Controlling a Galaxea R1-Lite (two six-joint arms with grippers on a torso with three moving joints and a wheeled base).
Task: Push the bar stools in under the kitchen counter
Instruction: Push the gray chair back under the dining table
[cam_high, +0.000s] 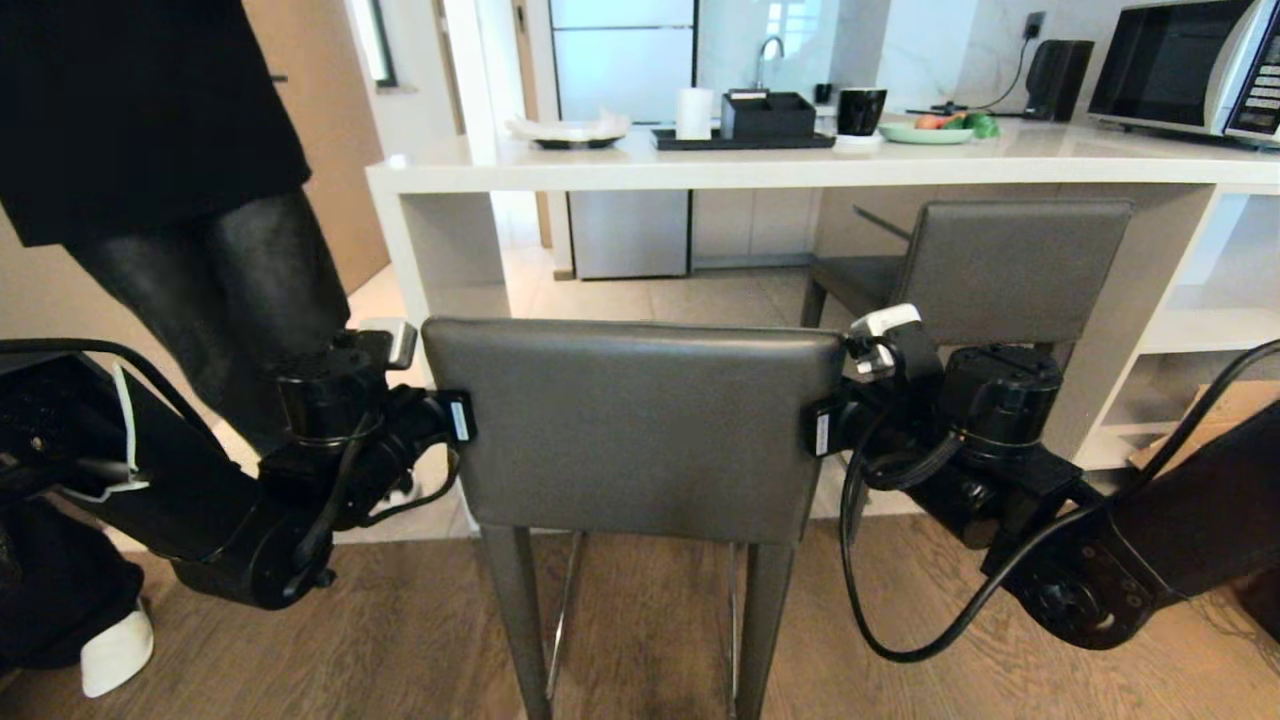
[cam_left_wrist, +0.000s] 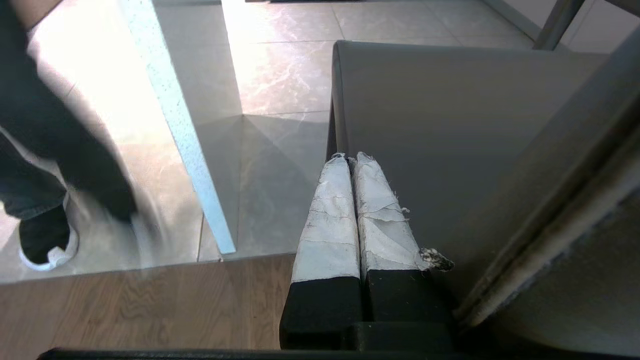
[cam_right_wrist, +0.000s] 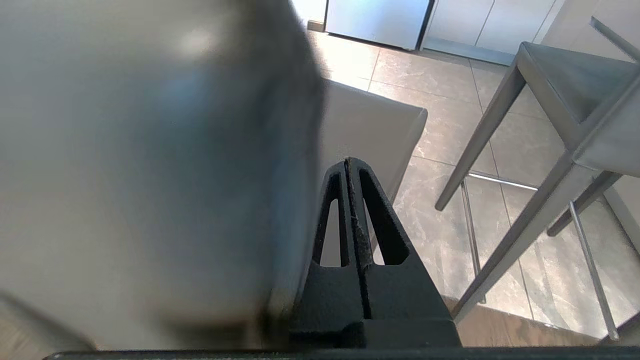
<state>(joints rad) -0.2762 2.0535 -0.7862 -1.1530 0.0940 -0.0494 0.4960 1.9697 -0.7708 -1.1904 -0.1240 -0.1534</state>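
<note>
Left gripper (cam_left_wrist: 352, 159): fingers pressed together, empty, at near stool (cam_high: 640, 430) backrest's left edge | right gripper (cam_right_wrist: 348, 165): likewise, right edge | near stool short of kitchen counter (cam_high: 800, 165), open floor between | far stool (cam_high: 1000, 265) already under.

The near bar stool (cam_high: 640, 430) wears matt dark grey leather, smooth with a faint sheen; its legs are matt grey and its footrest bars polished chrome. The worktop (cam_high: 800, 165) is thick, glossy white stone. The floor (cam_high: 400, 640) is matt brown wood grain, then glossy marbled tile. The left gripper (cam_left_wrist: 350, 160) has frayed white tape on its fingers; the right gripper (cam_right_wrist: 348, 165) is matt black plastic.
</note>
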